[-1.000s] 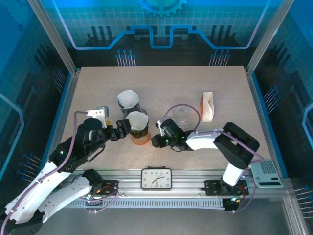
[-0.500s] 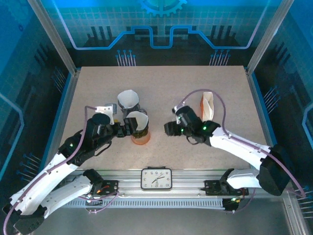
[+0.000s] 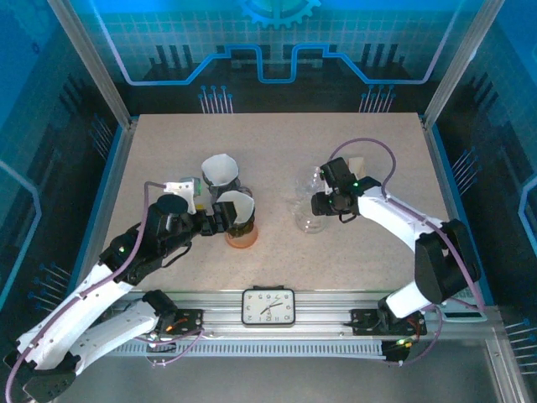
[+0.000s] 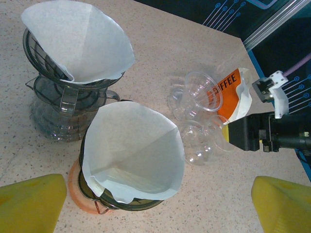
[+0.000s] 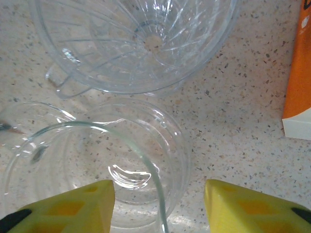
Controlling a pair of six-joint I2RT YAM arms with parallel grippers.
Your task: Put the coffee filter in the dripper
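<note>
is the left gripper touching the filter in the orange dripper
Apart. In the left wrist view the left gripper holds its fingers wide of the filter, with orange dripper and table showing between.

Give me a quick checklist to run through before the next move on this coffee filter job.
1. Left tool open and empty: ok.
2. Right tool open above the clear dripper and carafe, clamping nothing: ok.
3. Front filter seated in the orange-based dripper: ok.
4. Back filter seated in the grey dripper: ok.
5. Filter in the clear dripper: not ok, none in it.
6. Clear dripper standing upright: ok.
</note>
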